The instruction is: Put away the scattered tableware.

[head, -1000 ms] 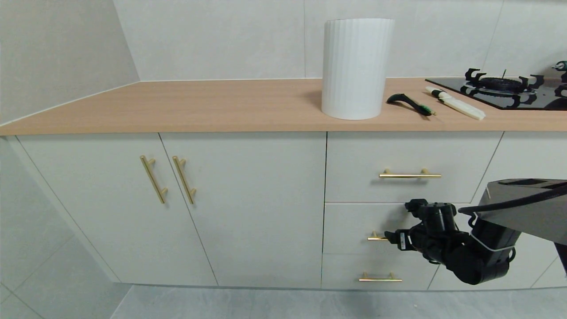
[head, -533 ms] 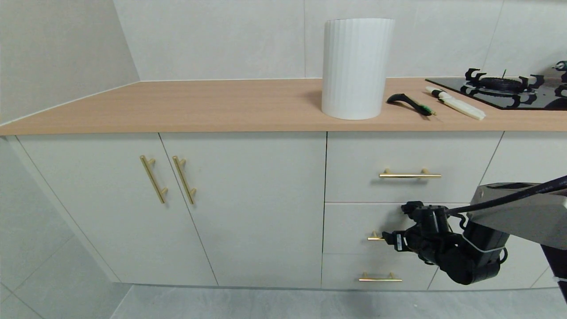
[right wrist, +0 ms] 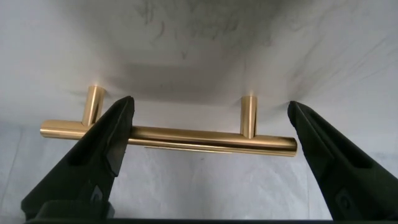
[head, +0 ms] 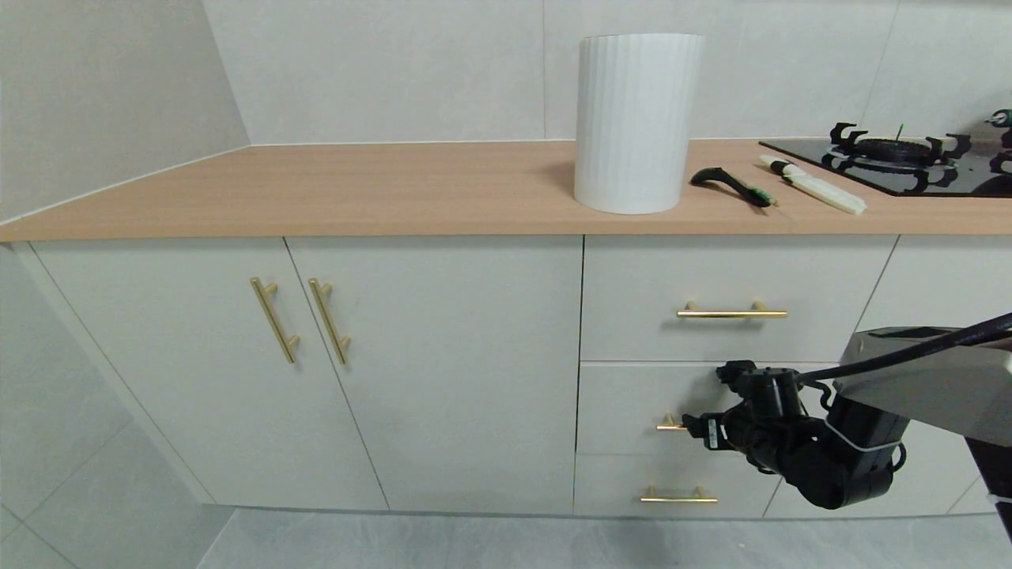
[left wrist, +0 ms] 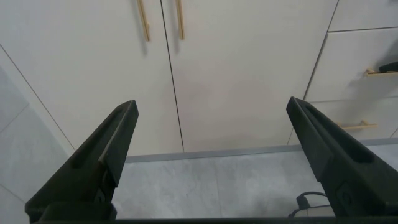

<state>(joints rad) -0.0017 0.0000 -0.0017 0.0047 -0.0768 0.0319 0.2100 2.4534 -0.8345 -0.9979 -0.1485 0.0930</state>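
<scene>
Head view: on the wooden tabletop [head: 395, 190], just right of a tall white ribbed canister [head: 636, 118], a black-handled utensil [head: 727, 184] and a cream-white utensil [head: 814, 190] lying flat, near each other, beside the gas hob [head: 893, 162]. Lower down, right tool [head: 696, 427] at the middle drawer's brass handle [head: 670, 427].

Left wrist view: left tool [left wrist: 212, 106] spread wide, holding nothing, facing cabinet doors [left wrist: 249, 74] and grey floor [left wrist: 205, 186].

Right wrist view: fingers [right wrist: 93, 162] wide apart, flanking the handle bar, not clamped on it.

Middle drawer handle [head: 670, 427] mostly hidden behind right pincer [head: 691, 425]; stove [head: 893, 162] cut by frame edge.
</scene>
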